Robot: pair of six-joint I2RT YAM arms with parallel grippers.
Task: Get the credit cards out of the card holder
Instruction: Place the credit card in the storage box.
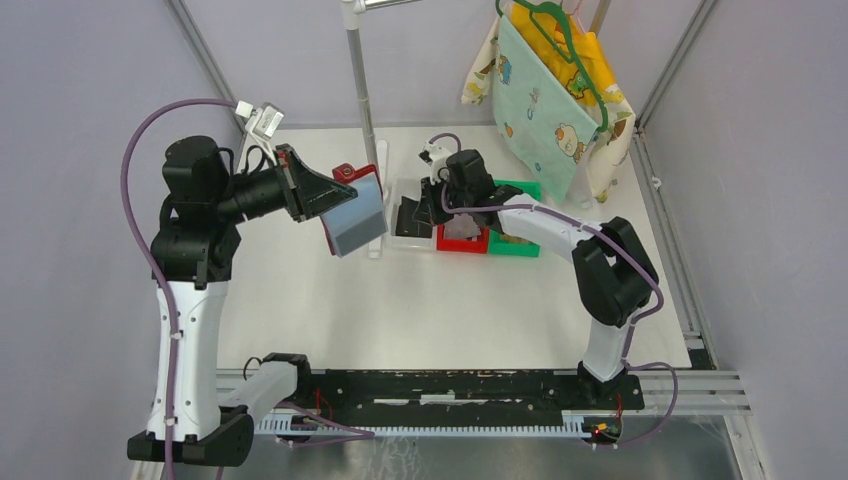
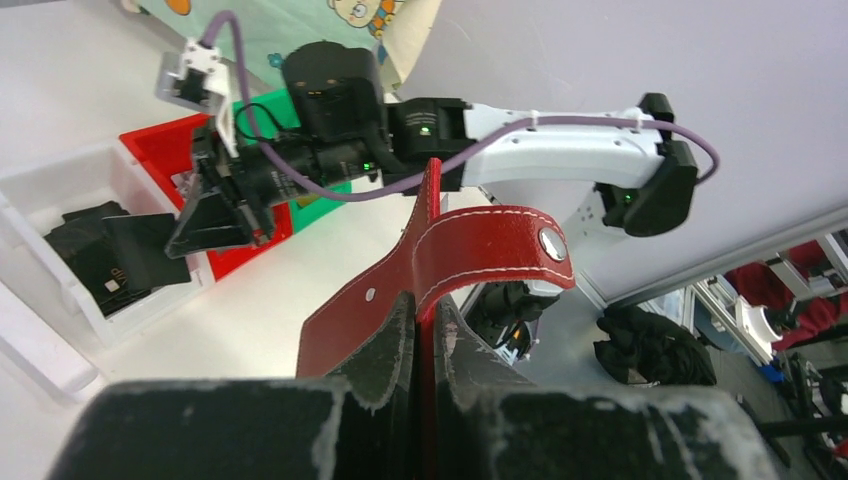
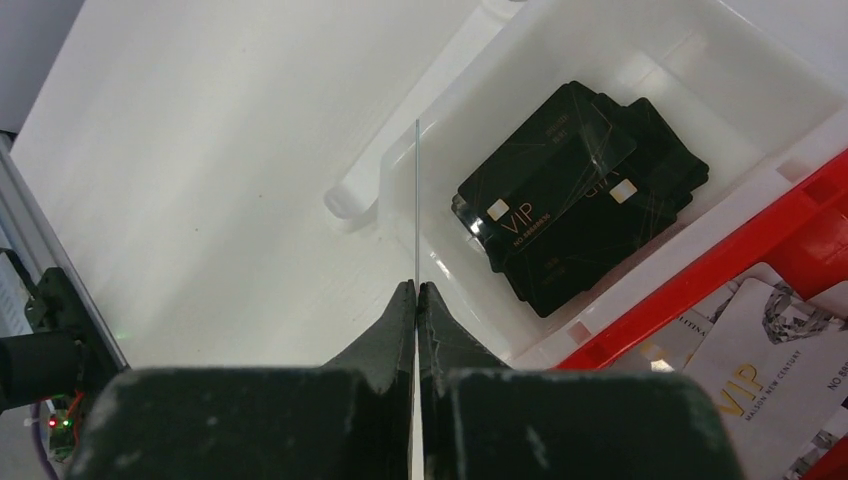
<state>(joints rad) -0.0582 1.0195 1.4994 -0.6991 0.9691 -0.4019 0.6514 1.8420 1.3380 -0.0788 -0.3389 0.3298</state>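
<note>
A thin metal pole (image 1: 360,90) stood at the top middle of the top view. Its foot showed just right of the card holder (image 1: 355,215). A cloth with cartoon bears (image 1: 545,100) hung at the upper right, w/ yellow stuff behind it. The white table (image 1: 400,300) was bare at the centre.

The left gripper (image 1: 322,200) was clamped on the red card holder and held it up off the table, left of centre. The grey sleeves faced the bins. In the left wrist view the red tab w/ its snap curled over the pinched fingers (image 2: 385,345).

Three bins sat in a row right of the holder: a white bin (image 1: 408,240), a red bin (image 1: 462,243) and a green bin (image 1: 520,245). The right arm lay across the red & green ones and hid part of them.

The right gripper (image 3: 416,290) was pinched tight on one thin card (image 3: 416,200). It showed edge-on, over the white bin's near rim. Its colour could not be told there.

In the white bin lay a pile of black cards (image 3: 570,200) marked VIP. In the red bin, lower right of the right wrist view, lay pale cards (image 3: 760,370), also VIP. The green bin's inside could be seen only in part.
</note>
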